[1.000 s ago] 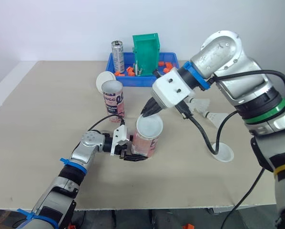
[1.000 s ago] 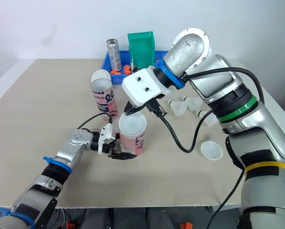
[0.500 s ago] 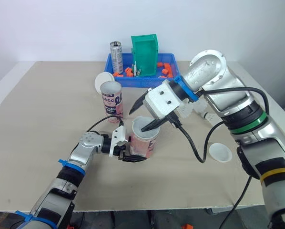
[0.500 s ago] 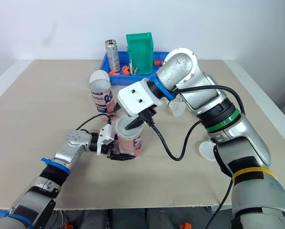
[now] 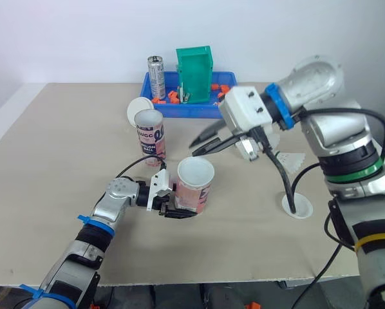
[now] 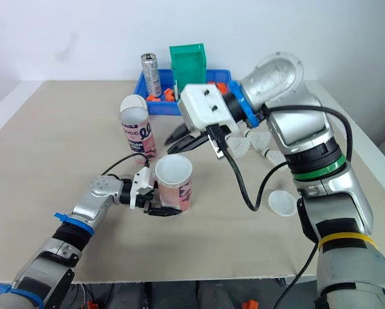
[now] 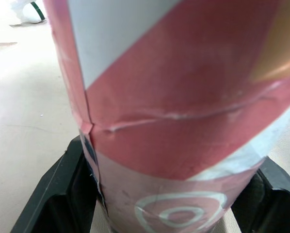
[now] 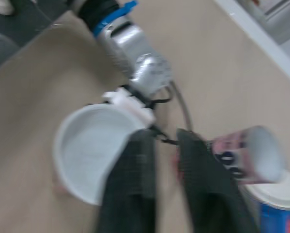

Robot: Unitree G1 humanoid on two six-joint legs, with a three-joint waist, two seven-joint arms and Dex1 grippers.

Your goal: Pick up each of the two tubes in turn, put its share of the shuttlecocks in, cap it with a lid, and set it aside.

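A pink-and-white tube (image 5: 195,187) stands upright near the middle of the table, its mouth open. My left gripper (image 5: 172,203) is shut on its lower part, and the left wrist view has the tube (image 7: 174,116) wedged between both black fingers (image 7: 53,194). My right gripper (image 5: 204,143) hovers just beyond and above the tube's rim, nearly shut and holding nothing. A second tube (image 5: 149,132) stands farther back on the left, with a white lid (image 5: 140,108) lying behind it. Loose shuttlecocks (image 5: 290,158) lie on the right, behind my right arm. Another white lid (image 5: 298,207) rests at the right front.
At the table's back edge sits a blue tray (image 5: 169,107) with several orange pieces, a green box (image 5: 196,73) and a metal can (image 5: 156,76). A black cable loops from my right wrist back up to my right arm.
My right gripper has come up out of the held tube's mouth and drawn back toward the right. My left gripper still holds the tube in place.
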